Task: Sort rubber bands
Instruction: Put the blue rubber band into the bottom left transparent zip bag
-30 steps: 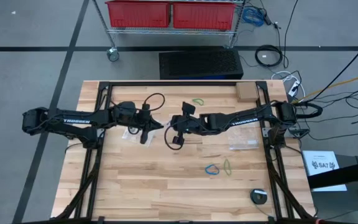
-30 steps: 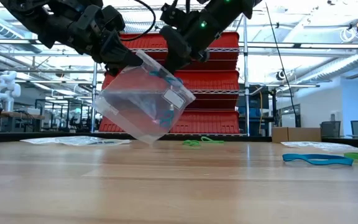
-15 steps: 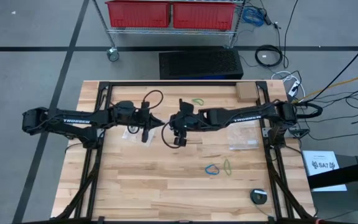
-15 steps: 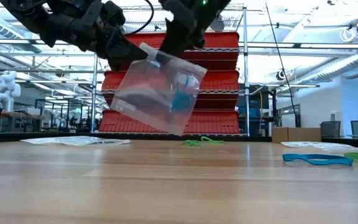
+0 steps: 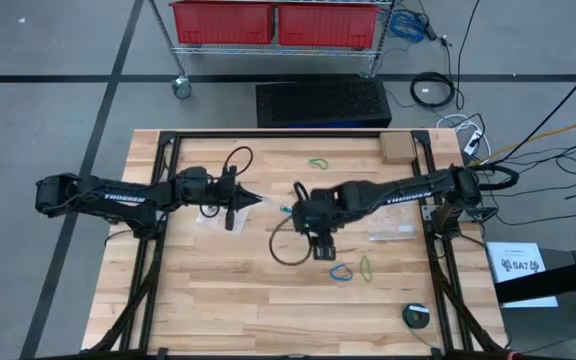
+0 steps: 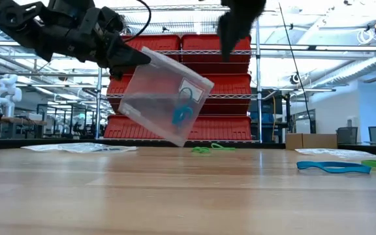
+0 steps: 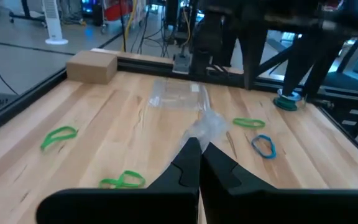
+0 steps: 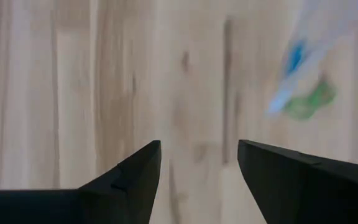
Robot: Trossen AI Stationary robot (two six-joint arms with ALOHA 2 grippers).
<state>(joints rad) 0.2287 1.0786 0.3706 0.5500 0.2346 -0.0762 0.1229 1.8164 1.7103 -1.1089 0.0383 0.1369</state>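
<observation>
Two grippers are seen over the table point(image 5: 218, 290). Left gripper point(image 5: 240, 200) is pinched shut on a corner of a clear bag point(image 6: 165, 98), which is held tilted above the wood, clear of the surface. Teal and blue bands point(image 6: 183, 108) are seen inside the bag, low in it. Right gripper point(image 5: 320, 243) is held just beside the bag, toward the near edge, fingers spread apart with nothing between them. One blue band point(image 5: 341, 272) and one green band point(image 5: 366, 267) are left lying together on the table, near the right gripper. More green bands point(image 5: 318, 162) are seen at the far edge. A second bag point(image 5: 392, 225) is lying flat under the right arm.
</observation>
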